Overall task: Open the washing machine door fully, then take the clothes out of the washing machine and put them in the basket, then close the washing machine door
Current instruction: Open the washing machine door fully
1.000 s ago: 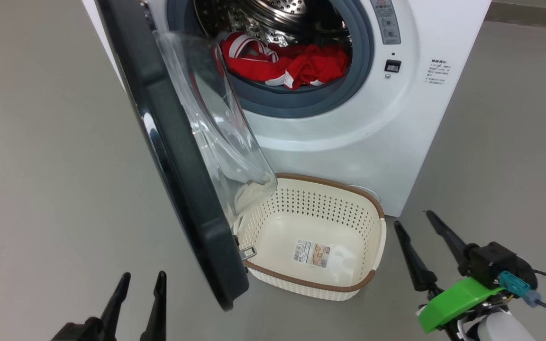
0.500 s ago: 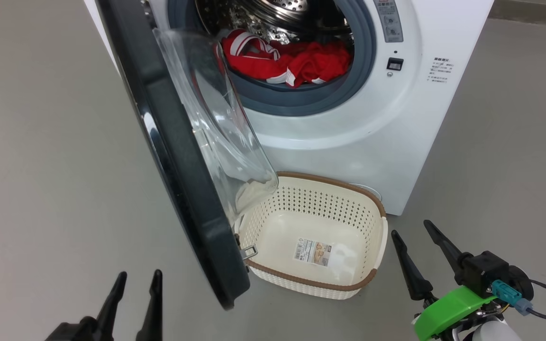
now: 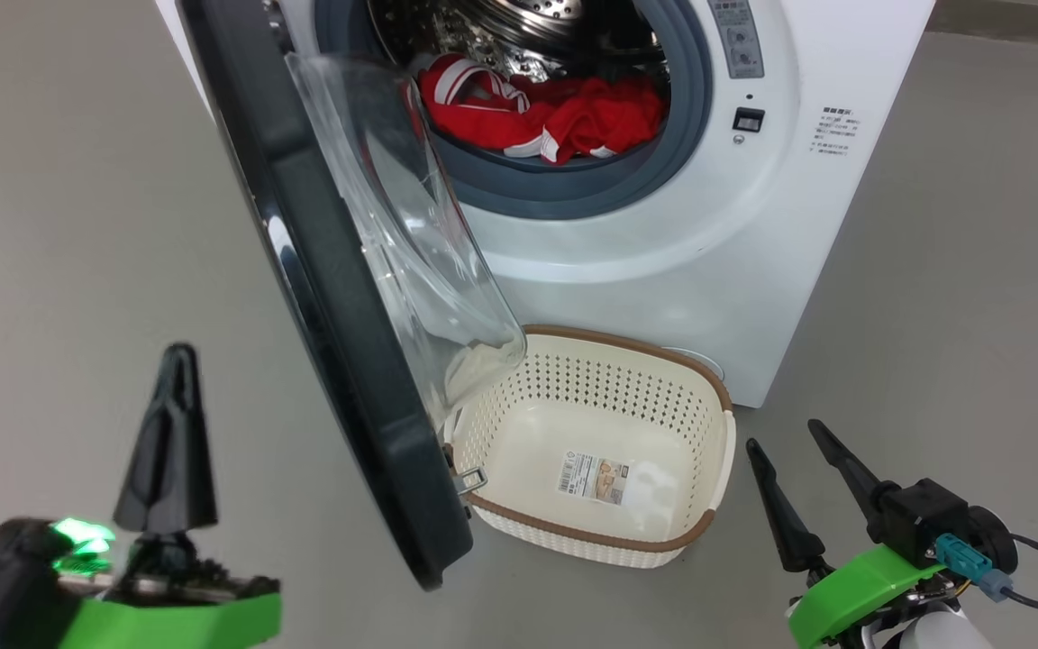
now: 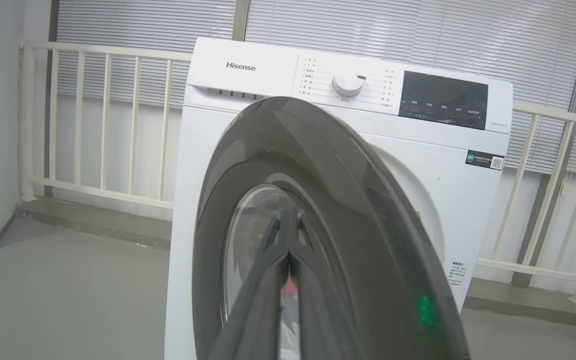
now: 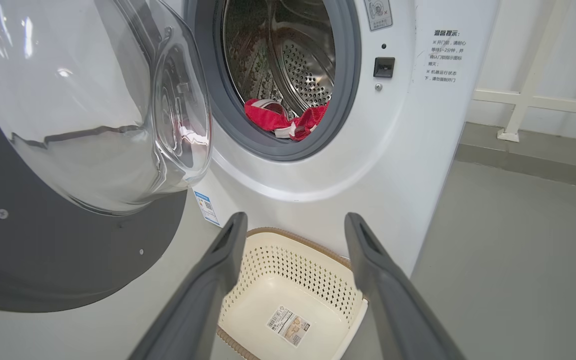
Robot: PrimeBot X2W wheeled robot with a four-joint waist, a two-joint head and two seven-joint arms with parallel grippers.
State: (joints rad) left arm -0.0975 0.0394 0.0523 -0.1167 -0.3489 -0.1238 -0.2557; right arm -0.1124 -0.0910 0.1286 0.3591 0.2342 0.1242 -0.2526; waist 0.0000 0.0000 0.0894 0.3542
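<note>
washing machine door (image 3: 330,297) half open, edge-on to us. our left jaws pinched shut, empty, left of door, nearer arm. our right jaws wide, right of door, past basket (image 3: 609,392). clothes (image 3: 564,117) behind door, inside washing machine (image 3: 690,261).

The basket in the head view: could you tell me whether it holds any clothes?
No, the basket holds just a sticker on its floor; the clothes lie inside the washing machine.
</note>
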